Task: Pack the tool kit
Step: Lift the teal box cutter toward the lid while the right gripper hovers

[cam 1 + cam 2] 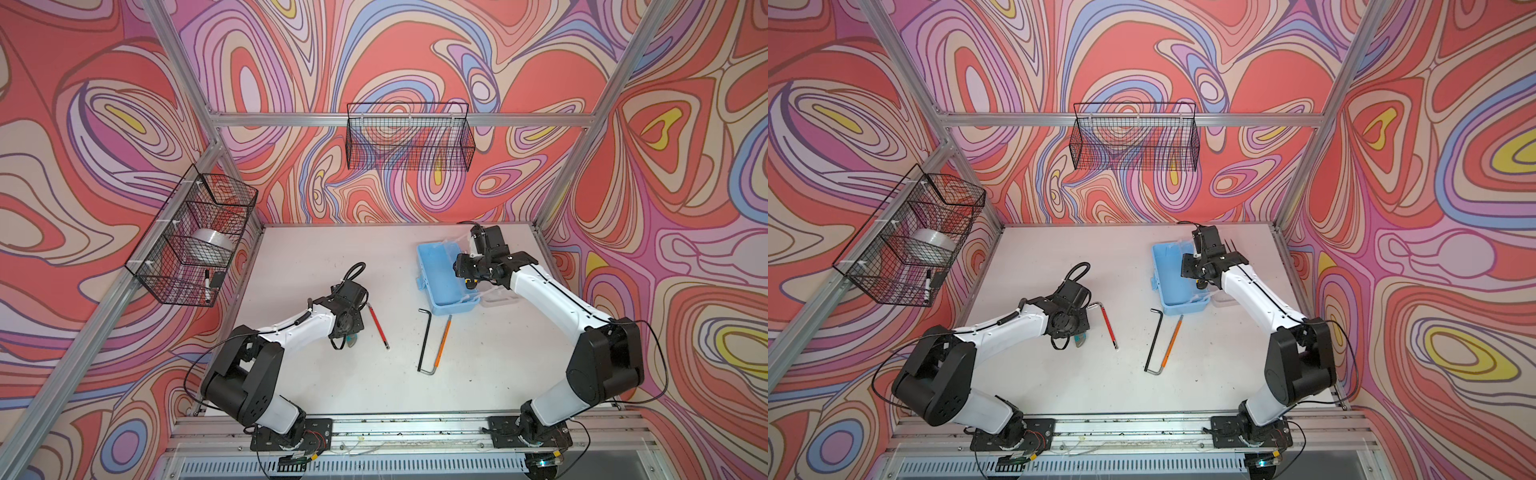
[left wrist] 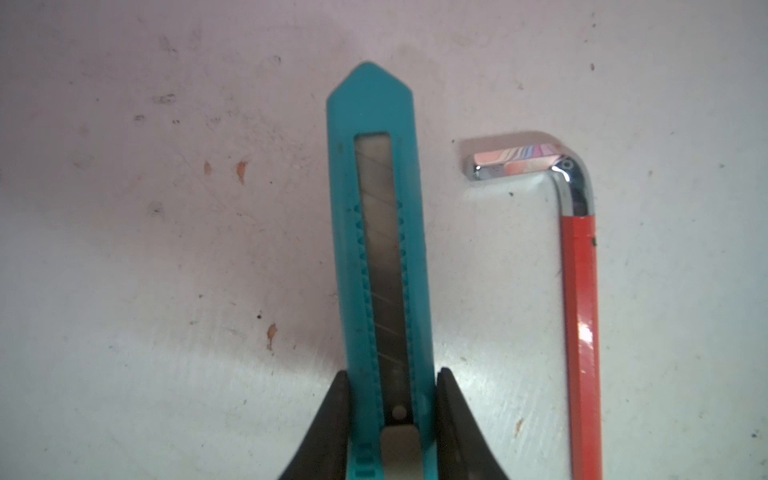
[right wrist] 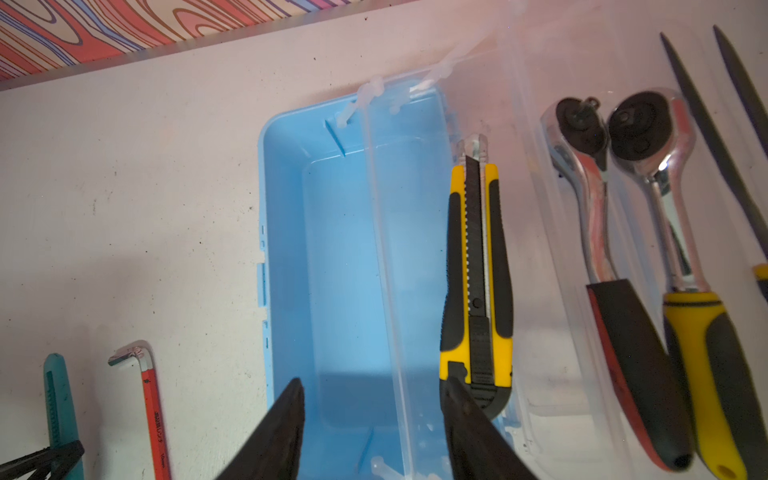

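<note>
The light-blue case [image 1: 440, 274] [image 3: 328, 249] lies open at the back right, its clear lid [image 3: 540, 199] folded out beside it. My right gripper [image 3: 372, 382] hangs open over the case, holding nothing. A yellow-and-black cutter [image 3: 478, 270] lies along the case's lid side, just past one fingertip. My left gripper [image 2: 392, 386] [image 1: 351, 338] is shut on a teal cutter [image 2: 376, 208] low over the table, beside a red hex key [image 2: 579, 311] [image 1: 377, 326]. A black hex key [image 1: 424, 340] and an orange tool [image 1: 444, 338] lie mid-table.
Two ratchets [image 3: 598, 216] [image 3: 685, 324] lie in the clear lid, with dark files [image 3: 715, 137] beside them. One black wire basket [image 1: 409, 137] hangs on the back wall. Another [image 1: 195, 237] hangs on the left wall with a tape roll and a marker.
</note>
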Motion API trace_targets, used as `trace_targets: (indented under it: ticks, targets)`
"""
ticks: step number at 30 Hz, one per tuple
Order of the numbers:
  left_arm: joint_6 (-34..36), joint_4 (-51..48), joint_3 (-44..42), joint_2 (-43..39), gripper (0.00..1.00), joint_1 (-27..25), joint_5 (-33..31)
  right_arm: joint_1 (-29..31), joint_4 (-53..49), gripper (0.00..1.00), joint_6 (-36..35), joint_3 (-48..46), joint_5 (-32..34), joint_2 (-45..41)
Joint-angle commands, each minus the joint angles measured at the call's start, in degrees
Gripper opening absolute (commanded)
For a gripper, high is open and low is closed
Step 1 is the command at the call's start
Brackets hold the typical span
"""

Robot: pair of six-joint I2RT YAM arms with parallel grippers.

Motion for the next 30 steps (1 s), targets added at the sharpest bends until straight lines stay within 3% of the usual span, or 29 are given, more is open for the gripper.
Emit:
trace_targets:
  ticks: [1,20,30]
  targets:
    - [-0.2,-1.6,2.1,-1.4,0.15,-1.0,-0.2,0.2,0.5,0.55,0.2,-0.7,1.1,-2.0]
    - [-1.2,0.6,5.3,-2.0,0.1,-4.0,3.0,0.1,1.9,0.56,0.4,-4.6,-0.8,-3.6]
    - [-1.4,3.0,9.8,0.1,0.1,-5.8,6.1,0.0,2.0,0.57,0.1,-5.8,1.7,-5.5]
